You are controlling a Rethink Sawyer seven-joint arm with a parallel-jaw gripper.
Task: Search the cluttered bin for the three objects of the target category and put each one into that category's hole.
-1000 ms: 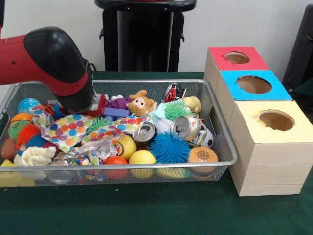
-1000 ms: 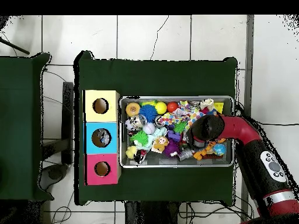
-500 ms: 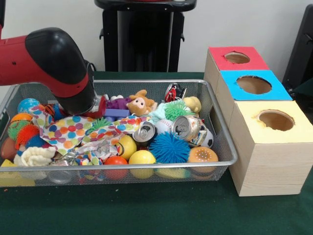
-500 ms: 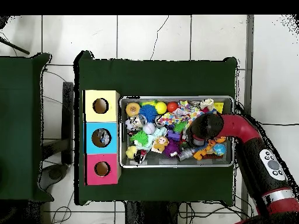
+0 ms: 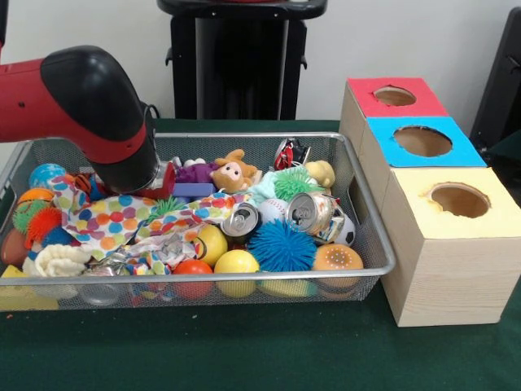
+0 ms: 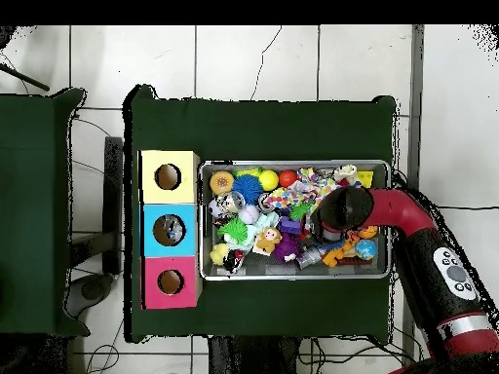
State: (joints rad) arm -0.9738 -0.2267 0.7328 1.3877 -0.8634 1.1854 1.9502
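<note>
The arm (image 5: 89, 106) dips into the wire bin (image 5: 370, 236) near the spotted cloth (image 5: 122, 218); its pincer is hidden, so I cannot tell its state. Something seems to lie in the blue box's hole (image 6: 169, 230). Cans (image 5: 313, 213), balls and plush toys remain binned; much looks undone.

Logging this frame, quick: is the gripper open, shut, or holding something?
Gripper: cannot be told. The arm reaches down into the bin and hides it in both views.
</note>
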